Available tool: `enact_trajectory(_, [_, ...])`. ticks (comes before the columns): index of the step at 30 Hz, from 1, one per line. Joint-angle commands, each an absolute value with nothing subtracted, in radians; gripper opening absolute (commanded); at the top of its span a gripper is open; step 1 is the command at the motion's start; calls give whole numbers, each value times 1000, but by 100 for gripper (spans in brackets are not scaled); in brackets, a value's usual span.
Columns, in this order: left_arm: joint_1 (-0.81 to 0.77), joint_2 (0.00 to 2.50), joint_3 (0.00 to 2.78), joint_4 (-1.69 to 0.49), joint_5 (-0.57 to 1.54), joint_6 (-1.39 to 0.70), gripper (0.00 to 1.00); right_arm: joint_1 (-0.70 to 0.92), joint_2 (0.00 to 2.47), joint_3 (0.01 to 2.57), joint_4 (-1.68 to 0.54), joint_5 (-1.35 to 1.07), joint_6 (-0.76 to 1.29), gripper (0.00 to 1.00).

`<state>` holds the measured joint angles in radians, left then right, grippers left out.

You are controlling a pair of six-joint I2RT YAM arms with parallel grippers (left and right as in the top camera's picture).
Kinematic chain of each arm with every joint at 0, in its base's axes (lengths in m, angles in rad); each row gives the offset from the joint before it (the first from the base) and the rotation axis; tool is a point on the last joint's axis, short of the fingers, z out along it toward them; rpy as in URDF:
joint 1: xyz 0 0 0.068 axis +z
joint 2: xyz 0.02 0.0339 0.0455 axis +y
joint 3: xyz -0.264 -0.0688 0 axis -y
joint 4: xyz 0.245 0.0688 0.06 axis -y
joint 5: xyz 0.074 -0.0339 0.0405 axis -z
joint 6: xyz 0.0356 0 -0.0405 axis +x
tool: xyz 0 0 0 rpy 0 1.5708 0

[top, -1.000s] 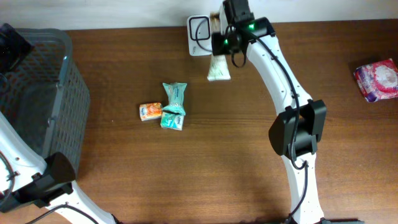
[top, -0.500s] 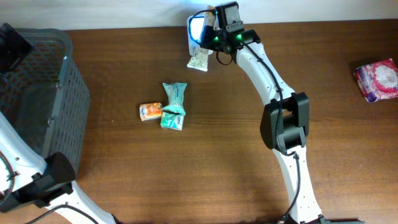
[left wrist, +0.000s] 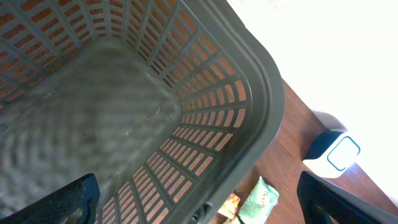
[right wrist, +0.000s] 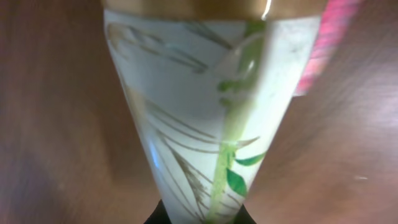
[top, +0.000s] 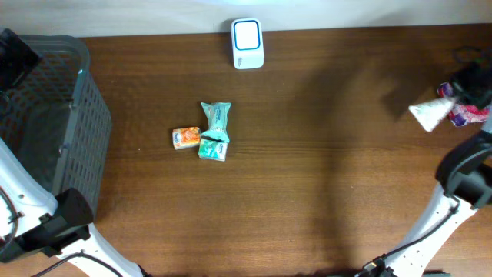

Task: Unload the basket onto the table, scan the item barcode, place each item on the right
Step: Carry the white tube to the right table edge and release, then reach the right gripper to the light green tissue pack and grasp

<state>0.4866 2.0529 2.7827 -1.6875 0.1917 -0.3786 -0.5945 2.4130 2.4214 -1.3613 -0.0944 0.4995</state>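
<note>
One second back my right gripper (top: 450,101) had the white leaf-print sachet (right wrist: 205,124) up against the scanner (top: 247,44). Now the whole arm has swung away, and the scanner sits well off to my right gripper's left, alone at the table's far edge. The right jaws are clamped tight on the sachet's narrow end, its wide end fanning out ahead of the fingertips, and it hangs clear of the wood. Just beside it, almost touching from overhead, lies the pink packet (top: 469,114). That reads to me as the pass over the scanner being finished and this one heading for the done side, though whether the barcode registered I cannot tell. The next move would be a gentle lowering and release, without landing on the pink packet. Three small packets (top: 206,135) wait in a huddle well away, between my two grippers. My left gripper (left wrist: 199,199) hangs spread wide and empty over the grey basket (left wrist: 205,112), holding nothing.
</note>
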Motion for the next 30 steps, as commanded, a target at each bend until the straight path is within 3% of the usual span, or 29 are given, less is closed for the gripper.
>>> enact_trajectory(1, [487, 2041, 2793, -1688, 195, -381, 99, -707, 2365, 2438, -1384, -92, 514, 4])
enact_trajectory(5, [487, 2041, 2793, -1688, 195, -381, 99, -780, 2365, 2411, -1360, 69, 513, 8])
enact_trajectory(8, [487, 2041, 2793, -1688, 195, -381, 99, -778, 2365, 2331, -1287, 59, 514, 9])
enact_trajectory(11, [487, 2041, 2793, -1688, 195, -381, 99, -777, 2365, 2207, -1149, -44, 514, 16])
enact_trajectory(12, [487, 2041, 2793, -1688, 195, -381, 99, -777, 2365, 2199, -1135, -64, 514, 32])
enact_trajectory(13, [487, 2041, 2793, -1688, 195, -381, 99, -777, 2364, 2204, -1134, -99, 489, 60])
enact_trajectory(18, [487, 2041, 2793, -1688, 195, -381, 99, -737, 2340, 2455, -1360, -262, 376, 61])
enact_trajectory(21, [487, 2041, 2793, -1688, 195, -381, 99, -588, 2319, 2479, -1454, -540, 170, 62])
enact_trajectory(23, [487, 2041, 2793, -1688, 195, -381, 99, -428, 2319, 2447, -1499, -538, 56, 63])
enact_trajectory(25, [487, 2041, 2793, -1688, 195, -381, 99, -198, 2332, 2402, -1478, -534, 33, 75])
enact_trajectory(26, [487, 2041, 2793, -1688, 195, -381, 99, -121, 2339, 2379, -1437, -514, 33, 100])
enact_trajectory(30, [487, 2041, 2793, -1688, 195, -381, 99, 216, 2393, 2333, -1239, -345, 117, 99])
